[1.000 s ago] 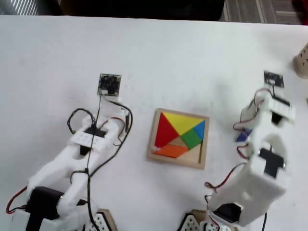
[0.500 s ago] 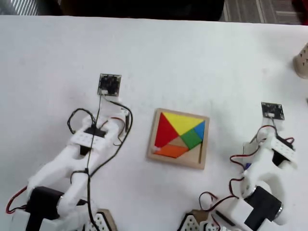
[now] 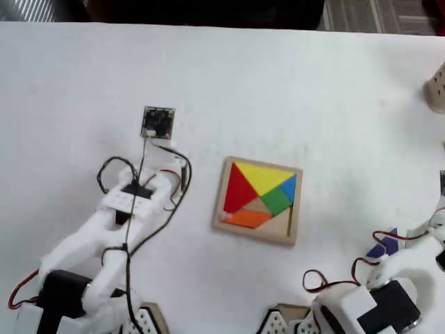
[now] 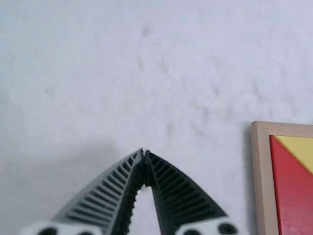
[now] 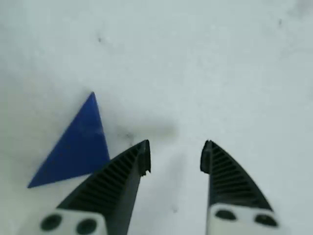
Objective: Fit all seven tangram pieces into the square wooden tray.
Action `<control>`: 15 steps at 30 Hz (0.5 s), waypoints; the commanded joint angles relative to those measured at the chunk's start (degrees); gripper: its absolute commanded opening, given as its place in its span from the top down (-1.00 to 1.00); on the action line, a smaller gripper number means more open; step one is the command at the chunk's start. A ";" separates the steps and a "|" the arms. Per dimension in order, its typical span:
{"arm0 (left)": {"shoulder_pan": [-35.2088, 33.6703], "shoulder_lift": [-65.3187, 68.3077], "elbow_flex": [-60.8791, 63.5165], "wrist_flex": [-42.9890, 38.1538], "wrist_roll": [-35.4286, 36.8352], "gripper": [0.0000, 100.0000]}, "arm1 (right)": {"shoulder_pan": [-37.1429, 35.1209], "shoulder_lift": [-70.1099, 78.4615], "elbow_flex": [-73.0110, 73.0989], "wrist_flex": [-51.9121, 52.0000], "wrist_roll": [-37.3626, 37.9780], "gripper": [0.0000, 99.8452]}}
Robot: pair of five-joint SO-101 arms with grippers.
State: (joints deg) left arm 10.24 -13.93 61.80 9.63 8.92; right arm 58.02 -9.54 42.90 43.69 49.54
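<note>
The left arm is seen to the left of the tray. A small black board is carried on the left arm's wrist above the white table, up and to the left of the tray, and a dark cable is run from it to that arm. The left gripper is held over bare table just left of the tray's edge, its toothed fingers pressed tip to tip with nothing caught between them. Inside the tray, a red triangle, a yellow triangle, a green square, a small blue triangle and an orange parallelogram are laid flat against one another, and bare wood is exposed along the tray's right side. Well to the right of the tray, a loose blue triangle is laid flat on the table. The right gripper is held wide open above the table with nothing gripped. The loose triangle is found just beside one finger, outside the gap.
</note>
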 commanded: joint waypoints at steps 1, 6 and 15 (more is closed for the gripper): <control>0.04 0.13 -2.90 0.00 -0.62 0.95 | -0.31 -3.21 -3.96 0.92 11.69 0.66; 0.04 0.13 -2.90 0.00 -0.62 0.95 | -5.58 -5.32 -4.48 8.66 51.34 0.80; -0.22 0.13 -2.90 0.09 -0.62 0.95 | -13.67 -5.58 -4.84 16.92 76.66 0.56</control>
State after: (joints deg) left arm 10.24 -13.93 61.80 9.63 8.92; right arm 46.33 -13.23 40.97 59.96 120.22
